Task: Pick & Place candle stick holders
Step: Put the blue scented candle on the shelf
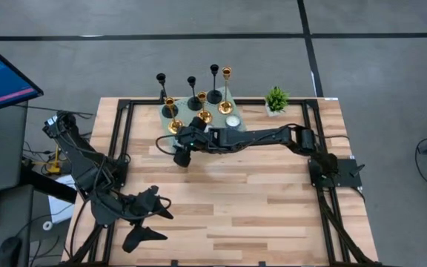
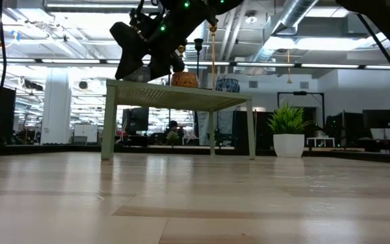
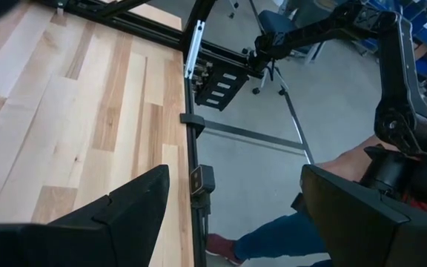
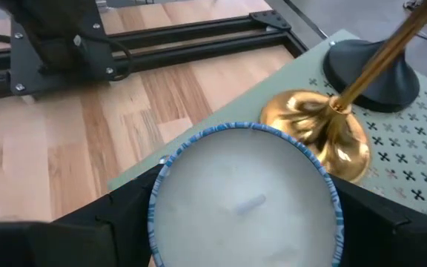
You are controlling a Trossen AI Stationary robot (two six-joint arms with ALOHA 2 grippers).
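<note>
Black slim-stemmed holders (image 1: 196, 101), a tall gold one (image 1: 225, 106) and short gold ones (image 1: 204, 116) stand by their bases on a pale green perforated stand (image 1: 163, 113) at the table's far middle. In the right wrist view a gold base (image 4: 317, 130) and a black disc base (image 4: 369, 67) show on the stand. My right gripper (image 1: 182, 156) is off the stand's near left corner, shut on a round white candle in a blue-rimmed cup (image 4: 247, 196). My left gripper (image 1: 150, 222) is open and empty at the table's near left. My right gripper has the candle cup between its two fingers (image 4: 65, 237), one on each side of the cup's round wall (image 4: 156, 204). The cup sits upright with its wax face toward the wrist camera. In the low view the gripper (image 2: 144, 64) is above the level of the stand's top.
A second white candle (image 1: 232, 121) sits on the stand. A small green potted plant (image 1: 276, 99) stands at the far right of it. Black frame rails (image 1: 121, 141) run along the table's sides. A person's leg (image 3: 273, 237) shows beyond the table's edge. Bare wood lies in the middle (image 1: 243, 200).
</note>
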